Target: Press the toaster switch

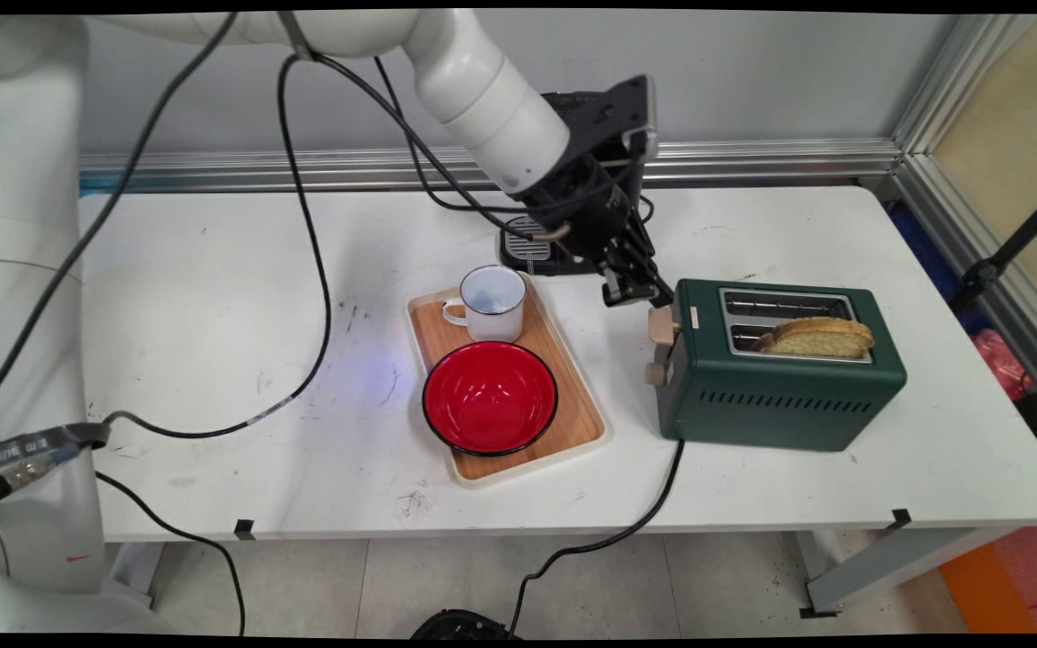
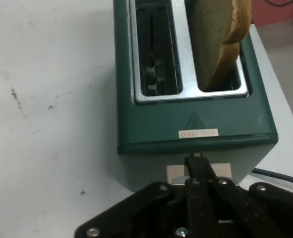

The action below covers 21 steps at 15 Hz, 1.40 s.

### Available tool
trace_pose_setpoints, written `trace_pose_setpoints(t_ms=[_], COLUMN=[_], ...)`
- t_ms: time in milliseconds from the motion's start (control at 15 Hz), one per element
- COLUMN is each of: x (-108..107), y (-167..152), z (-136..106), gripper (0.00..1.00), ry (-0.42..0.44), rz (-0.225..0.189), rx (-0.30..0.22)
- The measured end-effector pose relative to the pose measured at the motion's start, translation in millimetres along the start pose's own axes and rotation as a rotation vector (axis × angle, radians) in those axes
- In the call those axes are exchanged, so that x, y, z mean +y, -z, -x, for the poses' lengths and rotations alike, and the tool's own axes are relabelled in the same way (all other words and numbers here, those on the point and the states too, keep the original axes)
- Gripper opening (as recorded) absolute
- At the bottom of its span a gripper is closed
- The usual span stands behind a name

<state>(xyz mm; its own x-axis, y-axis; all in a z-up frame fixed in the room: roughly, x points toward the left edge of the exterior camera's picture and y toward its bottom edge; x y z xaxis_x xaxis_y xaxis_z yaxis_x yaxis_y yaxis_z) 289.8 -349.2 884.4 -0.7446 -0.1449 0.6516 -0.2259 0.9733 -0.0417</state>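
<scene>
A dark green toaster [image 1: 780,378] stands on the right half of the table, with a slice of toasted bread [image 1: 816,337] sticking up out of its near slot. The far slot [image 1: 784,303] is empty. On the toaster's left end are a beige lever [image 1: 662,324] and a small beige knob [image 1: 658,372]. My gripper [image 1: 640,290] is shut, its tips just above the lever at the toaster's left end. In the hand view the closed fingertips [image 2: 196,166] lie over the beige lever [image 2: 175,173], below the toaster [image 2: 151,129] and its bread [image 2: 218,39]. I cannot tell whether they touch.
Left of the toaster a wooden tray [image 1: 590,423] holds a white enamel mug [image 1: 491,304] and a red bowl [image 1: 490,397]. A black coffee machine [image 1: 604,121] stands behind the arm. The toaster's cord [image 1: 635,526] drops over the front edge. Black cables [image 1: 311,270] hang over the table's left side.
</scene>
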Motion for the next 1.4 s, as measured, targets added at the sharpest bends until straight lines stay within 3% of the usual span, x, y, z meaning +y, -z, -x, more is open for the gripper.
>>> trace_pose_setpoints(t_ms=[533, 1400], x=[-2, 1], y=[-29, -55], z=[-4, 8], gripper=[0.0, 0.0], ry=[-0.019, -0.019], rz=[0.014, 0.033], rx=[-0.037, -0.095])
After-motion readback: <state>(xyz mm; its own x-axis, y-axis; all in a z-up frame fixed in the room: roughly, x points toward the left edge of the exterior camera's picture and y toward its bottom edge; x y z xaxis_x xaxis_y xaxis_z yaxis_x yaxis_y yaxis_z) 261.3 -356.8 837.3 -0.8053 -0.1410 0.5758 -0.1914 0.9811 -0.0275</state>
